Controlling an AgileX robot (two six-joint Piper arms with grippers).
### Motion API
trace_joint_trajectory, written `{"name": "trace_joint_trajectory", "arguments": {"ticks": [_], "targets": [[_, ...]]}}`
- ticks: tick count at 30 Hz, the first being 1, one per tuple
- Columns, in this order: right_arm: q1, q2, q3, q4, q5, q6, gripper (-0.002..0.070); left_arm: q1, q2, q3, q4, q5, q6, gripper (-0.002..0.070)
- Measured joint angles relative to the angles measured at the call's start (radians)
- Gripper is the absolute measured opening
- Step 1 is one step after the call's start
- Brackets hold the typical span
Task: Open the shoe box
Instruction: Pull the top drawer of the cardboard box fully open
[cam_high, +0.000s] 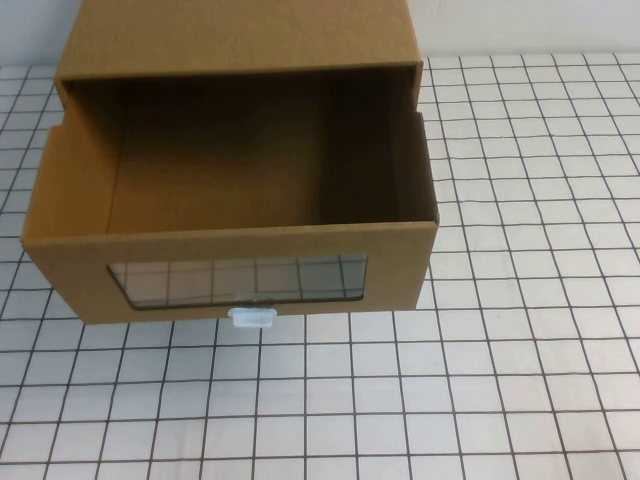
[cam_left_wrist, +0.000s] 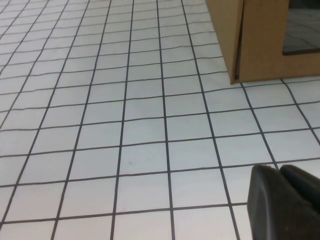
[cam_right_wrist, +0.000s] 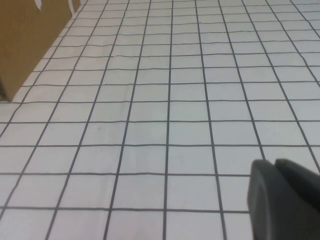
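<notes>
On the gridded table, left of centre, sits the shoe box, drawer slid out toward the robot, white pull tab in front. Left gripper is low over the table, clenched on nothing, apart from the box corner. Right gripper likewise: low, clenched, nothing held, box well apart.

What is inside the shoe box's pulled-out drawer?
Only bare cardboard floor and walls show in the drawer; its rear runs under the sleeve, hidden. The left gripper and right gripper, jaws shut, sit low over the table.
</notes>
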Motion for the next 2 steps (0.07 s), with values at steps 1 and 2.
{"name": "trace_joint_trajectory", "arguments": {"ticks": [1,2], "targets": [[0.000,0.000,0.000,0.000,0.000,0.000,-0.0013,0.000,0.000,0.000,0.000,0.000,0.000,-0.0002],[0.000,0.000,0.000,0.000,0.000,0.000,-0.0013,0.000,0.000,0.000,0.000,0.000,0.000,-0.0002]]}}
